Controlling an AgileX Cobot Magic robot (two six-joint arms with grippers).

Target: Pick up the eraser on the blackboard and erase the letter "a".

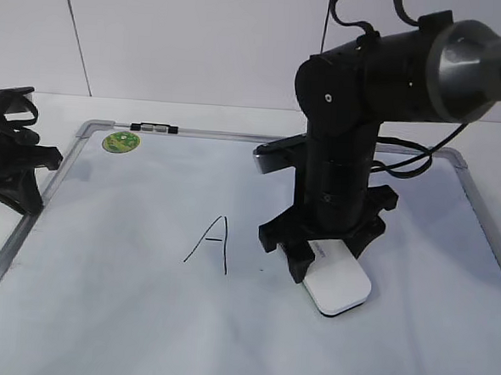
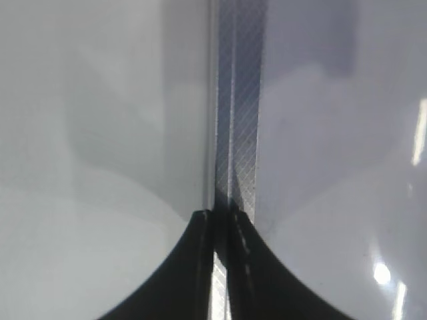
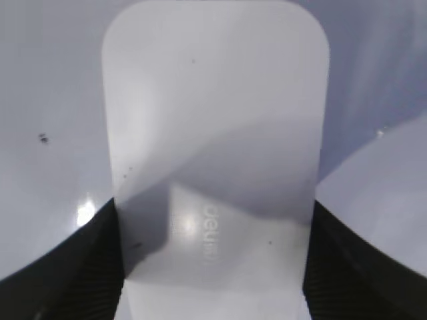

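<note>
Between my right gripper's (image 3: 213, 267) black fingers (image 3: 80, 267) sits the eraser (image 3: 213, 133), pinched across its short sides, its long axis running straight away from the wrist. Grey lettering on its top appears to read "deli". It lies flat on the blackboard (image 1: 98, 314), right of centre. A capital "A" (image 1: 213, 245) stands just left of it, the letter to be erased. My left gripper (image 2: 223, 220) rests pressed together over the board's left frame (image 2: 233, 100), well apart, so the right arm does the wiping. A round green sticker (image 1: 121, 141) marks the far left corner, its print unreadable.
</note>
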